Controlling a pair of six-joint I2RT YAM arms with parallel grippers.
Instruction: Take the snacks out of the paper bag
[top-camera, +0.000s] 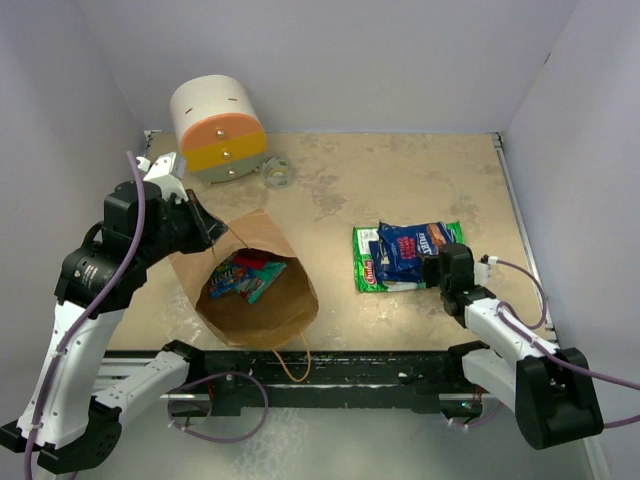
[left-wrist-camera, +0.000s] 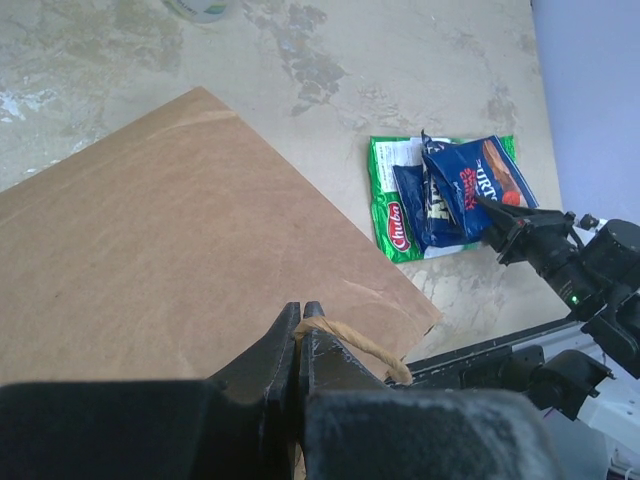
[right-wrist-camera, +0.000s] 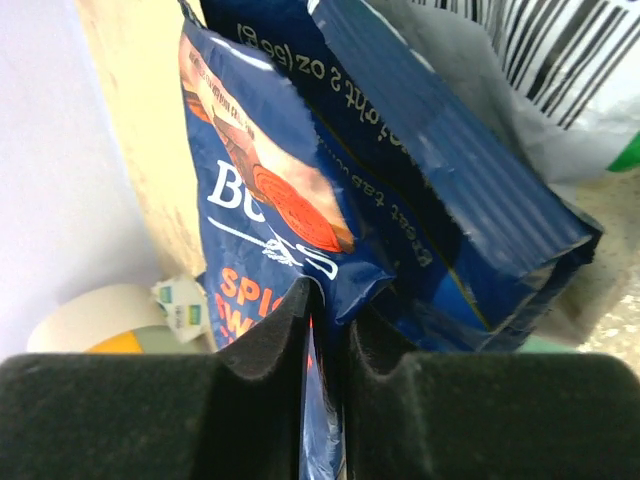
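- Left gripper (left-wrist-camera: 300, 318) is clamped on the paper bag's (left-wrist-camera: 150, 250) twisted handle (left-wrist-camera: 355, 345); teal and red packets (top-camera: 243, 277) lie inside the bag
- Right gripper (right-wrist-camera: 325, 310) has its jaws barely parted around a dark blue packet's (right-wrist-camera: 270, 200) edge; whether it pinches cannot be told; that packet overlaps a green packet (top-camera: 366, 268) on the table (top-camera: 400, 180)

Matt brown paper bag (top-camera: 296, 300); glossy, crinkled plastic-film snacks (top-camera: 405, 255).
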